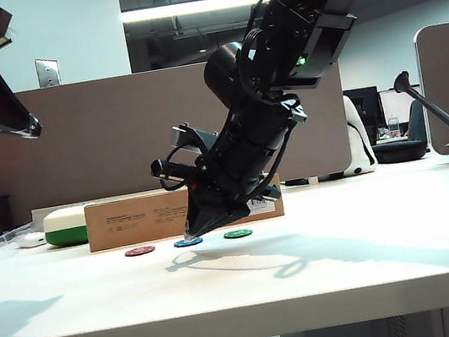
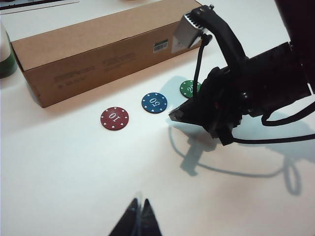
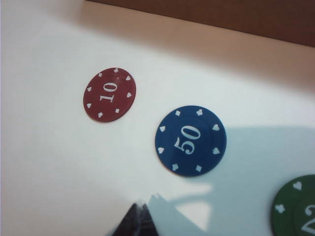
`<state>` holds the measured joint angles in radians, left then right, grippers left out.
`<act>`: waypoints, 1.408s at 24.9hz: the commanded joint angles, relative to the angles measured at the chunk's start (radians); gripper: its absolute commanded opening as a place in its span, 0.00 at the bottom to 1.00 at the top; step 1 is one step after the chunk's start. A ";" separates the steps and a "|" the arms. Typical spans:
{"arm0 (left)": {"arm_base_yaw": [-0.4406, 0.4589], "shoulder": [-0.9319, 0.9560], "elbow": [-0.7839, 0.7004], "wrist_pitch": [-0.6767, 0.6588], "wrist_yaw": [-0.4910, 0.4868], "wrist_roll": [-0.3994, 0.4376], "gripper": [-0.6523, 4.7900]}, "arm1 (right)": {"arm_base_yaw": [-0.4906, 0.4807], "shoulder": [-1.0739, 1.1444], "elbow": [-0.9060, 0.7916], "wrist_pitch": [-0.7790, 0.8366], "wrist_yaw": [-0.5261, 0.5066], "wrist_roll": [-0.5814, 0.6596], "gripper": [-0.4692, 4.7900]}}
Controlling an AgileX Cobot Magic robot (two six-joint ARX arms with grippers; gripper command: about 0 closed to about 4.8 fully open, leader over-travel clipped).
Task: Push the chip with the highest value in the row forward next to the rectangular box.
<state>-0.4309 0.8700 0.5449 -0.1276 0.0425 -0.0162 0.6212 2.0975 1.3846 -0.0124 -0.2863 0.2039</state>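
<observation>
Two grippers in play. Right gripper (image 1: 192, 236), black, fingers pressed together to a narrow point, tip low in the centre of the exterior view, just above or touching the near edge of the small flat round blue poker chip (image 1: 188, 242) marked 50; contact hard to judge. Same tip in the right wrist view (image 3: 139, 216) at the bottom edge, just short of the blue chip (image 3: 191, 140). Left gripper (image 2: 139, 216) raised well clear at the upper left of the exterior view (image 1: 30, 129), fingers closed to a slim wedge, holding nothing.

Blue chip in the middle of a row of three, flat on the table, apart from its neighbours: dark red chip (image 2: 114, 118) marked 10 to its left in the exterior view, green chip (image 1: 237, 234) to its right, partly hidden by the arm in the left wrist view. Behind the row, near but not touching, the long low brown cardboard box (image 2: 93, 54) with black print and white barcode label. White-and-green rounded case (image 1: 64, 226) at the box's left end.

Plain white tabletop (image 1: 346, 235), sharply shadowed. Beyond it, grey-brown partition panels (image 1: 100, 137), ceiling strip lighting, office desks at far right.
</observation>
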 commanded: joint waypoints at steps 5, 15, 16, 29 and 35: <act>0.002 -0.004 0.003 0.010 0.003 0.001 0.11 | 0.009 0.007 0.004 0.020 0.005 -0.020 0.07; 0.002 -0.005 0.003 0.010 0.003 0.001 0.11 | 0.013 0.061 0.011 0.046 0.035 -0.012 0.07; 0.002 -0.005 0.003 0.009 0.003 0.001 0.11 | 0.013 0.064 0.014 0.047 0.035 -0.012 0.07; 0.002 -0.005 0.003 0.010 0.003 0.001 0.11 | 0.007 0.096 0.069 0.031 0.134 -0.013 0.07; 0.002 -0.005 0.003 0.010 0.003 0.001 0.11 | 0.006 0.097 0.069 0.044 0.158 -0.012 0.07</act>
<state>-0.4309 0.8677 0.5453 -0.1280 0.0425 -0.0158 0.6277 2.1872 1.4555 0.0532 -0.1410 0.1917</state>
